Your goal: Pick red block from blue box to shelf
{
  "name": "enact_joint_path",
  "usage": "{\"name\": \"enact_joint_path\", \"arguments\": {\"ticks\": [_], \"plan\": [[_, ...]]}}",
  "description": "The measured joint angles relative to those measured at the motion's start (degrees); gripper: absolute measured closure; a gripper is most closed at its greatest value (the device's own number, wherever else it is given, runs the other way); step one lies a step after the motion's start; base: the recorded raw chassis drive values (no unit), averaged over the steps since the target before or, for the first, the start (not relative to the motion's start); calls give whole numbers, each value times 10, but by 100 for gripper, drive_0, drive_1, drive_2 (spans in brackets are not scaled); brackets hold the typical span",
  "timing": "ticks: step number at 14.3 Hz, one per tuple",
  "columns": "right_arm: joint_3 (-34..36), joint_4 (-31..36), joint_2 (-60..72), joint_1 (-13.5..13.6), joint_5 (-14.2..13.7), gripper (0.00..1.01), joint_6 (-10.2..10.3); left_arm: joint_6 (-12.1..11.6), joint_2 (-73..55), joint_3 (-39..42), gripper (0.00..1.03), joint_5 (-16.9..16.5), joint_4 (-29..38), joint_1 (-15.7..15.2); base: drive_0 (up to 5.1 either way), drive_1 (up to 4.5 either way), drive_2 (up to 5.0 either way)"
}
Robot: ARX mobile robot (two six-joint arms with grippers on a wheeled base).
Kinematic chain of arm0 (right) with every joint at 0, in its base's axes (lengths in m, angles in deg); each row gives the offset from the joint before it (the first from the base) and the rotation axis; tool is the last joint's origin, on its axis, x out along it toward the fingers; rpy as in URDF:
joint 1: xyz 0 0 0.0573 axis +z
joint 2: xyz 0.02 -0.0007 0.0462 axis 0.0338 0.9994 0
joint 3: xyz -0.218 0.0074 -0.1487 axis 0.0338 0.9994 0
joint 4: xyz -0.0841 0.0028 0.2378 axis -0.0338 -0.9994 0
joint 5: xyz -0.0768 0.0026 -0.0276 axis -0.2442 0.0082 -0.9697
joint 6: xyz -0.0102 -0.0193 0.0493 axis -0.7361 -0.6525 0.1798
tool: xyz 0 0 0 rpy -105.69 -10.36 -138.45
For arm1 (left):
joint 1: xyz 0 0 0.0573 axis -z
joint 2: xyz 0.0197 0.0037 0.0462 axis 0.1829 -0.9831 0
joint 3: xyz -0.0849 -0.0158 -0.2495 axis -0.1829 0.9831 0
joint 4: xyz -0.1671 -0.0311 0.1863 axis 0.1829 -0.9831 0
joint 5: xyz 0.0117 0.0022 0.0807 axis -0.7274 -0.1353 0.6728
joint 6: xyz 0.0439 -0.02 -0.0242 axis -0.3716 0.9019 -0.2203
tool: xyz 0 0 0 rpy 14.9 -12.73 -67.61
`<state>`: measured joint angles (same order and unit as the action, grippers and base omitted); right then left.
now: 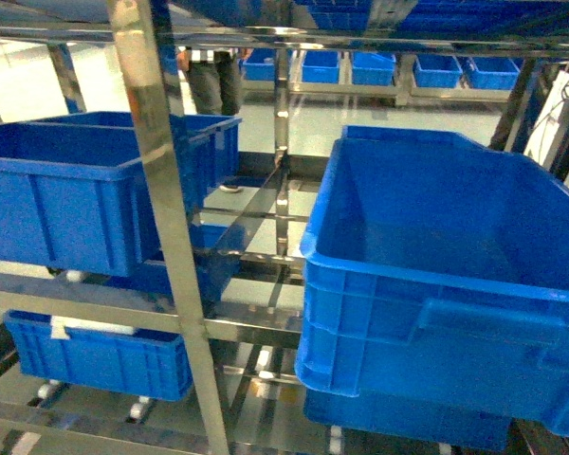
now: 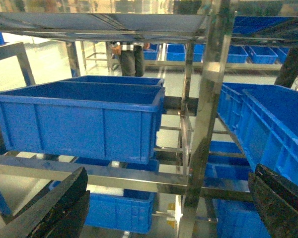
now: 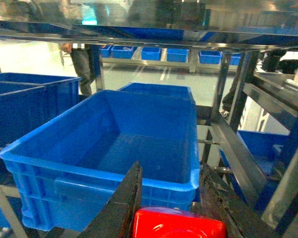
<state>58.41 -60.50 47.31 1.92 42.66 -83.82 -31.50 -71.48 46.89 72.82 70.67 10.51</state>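
A: From the head we look forward and slightly down, close against the shelf (image 1: 161,190), its upright crossing our view, a big blue crate (image 1: 446,284) near on the right.

B: Our left wrist view sits lower, facing level into the same rack (image 2: 208,99), with the left crate (image 2: 84,119) straight ahead.

A: Our right wrist view looks forward over the right-hand crate (image 3: 114,144) from just behind its near wall.

B: All three share a person (image 1: 213,81) standing beyond the rack and the far row of crates (image 1: 379,66).
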Motion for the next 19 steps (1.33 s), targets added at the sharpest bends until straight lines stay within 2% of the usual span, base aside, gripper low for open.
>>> {"name": "enact_joint_path", "arguments": {"ticks": [13,17,19], "plan": [[0,0,0,0,1,73,0,0,0,0,5,0,0,0,-128,-128,-128],[0,0,0,0,-1,73,0,0,0,0,5,-1,0,0,0,33,-33],[0,2,-1,0,-1,73,0,0,0,0,5,-1,2,0,-4,414,-421]]}}
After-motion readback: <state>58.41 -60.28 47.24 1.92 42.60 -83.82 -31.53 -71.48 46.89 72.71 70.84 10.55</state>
